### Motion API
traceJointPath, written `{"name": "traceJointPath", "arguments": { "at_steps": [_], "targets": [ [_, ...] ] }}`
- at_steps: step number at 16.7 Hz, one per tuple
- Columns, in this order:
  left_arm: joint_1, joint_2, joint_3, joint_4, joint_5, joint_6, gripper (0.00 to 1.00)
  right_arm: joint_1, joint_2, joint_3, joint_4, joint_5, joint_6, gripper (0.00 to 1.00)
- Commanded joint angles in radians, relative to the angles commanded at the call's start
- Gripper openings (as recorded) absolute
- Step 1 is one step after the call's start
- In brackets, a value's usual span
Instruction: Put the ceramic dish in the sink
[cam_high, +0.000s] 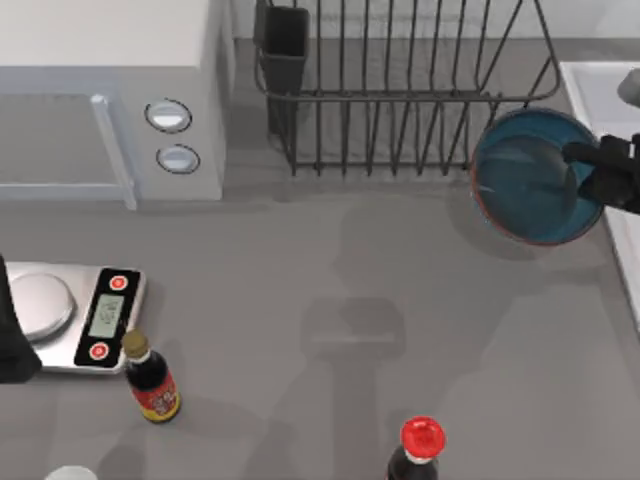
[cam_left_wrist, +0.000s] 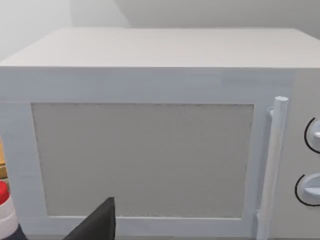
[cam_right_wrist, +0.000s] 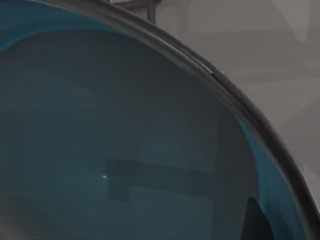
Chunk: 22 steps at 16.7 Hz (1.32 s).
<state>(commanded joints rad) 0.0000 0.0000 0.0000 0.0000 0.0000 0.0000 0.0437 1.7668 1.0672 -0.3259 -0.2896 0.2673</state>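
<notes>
Blue-teal ceramic dish (cam_high: 530, 180) tilted beside the sink (cam_high: 600, 95).

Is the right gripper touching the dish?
Touching. Top view shows the right gripper clamped over the dish rim, the dish held tilted beside the sink.

Free room: the middle of the surface (cam_high: 330, 300) is left bare | Obstacles: far edge blocked by microwave (cam_high: 110, 90) and dish rack (cam_high: 400, 90); left edge by scale (cam_high: 70, 315); near edge by two bottles (cam_high: 152, 380) (cam_high: 418, 455); sink (cam_high: 610, 110) at right edge.
</notes>
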Motion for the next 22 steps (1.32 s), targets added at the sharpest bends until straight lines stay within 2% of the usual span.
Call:
{"name": "traceJointPath", "arguments": {
  "at_steps": [8, 12, 16, 22],
  "targets": [
    [0.0, 0.0, 0.0, 0.0, 0.0, 0.0, 1.0, -0.368, -0.115, -0.38, 0.826, -0.136, -0.178, 0.0],
    [0.0, 0.0, 0.0, 0.0, 0.0, 0.0, 1.0, -0.503, -0.209, -0.451, 1.112, -0.186, -0.229, 0.0],
    [0.0, 0.0, 0.0, 0.0, 0.0, 0.0, 1.0, -0.568, -0.272, -0.471, 1.229, -0.211, -0.249, 0.0],
    [0.0, 0.0, 0.0, 0.0, 0.0, 0.0, 1.0, -0.566, -0.268, -0.467, 1.232, -0.21, -0.248, 0.0]
  ]
}}
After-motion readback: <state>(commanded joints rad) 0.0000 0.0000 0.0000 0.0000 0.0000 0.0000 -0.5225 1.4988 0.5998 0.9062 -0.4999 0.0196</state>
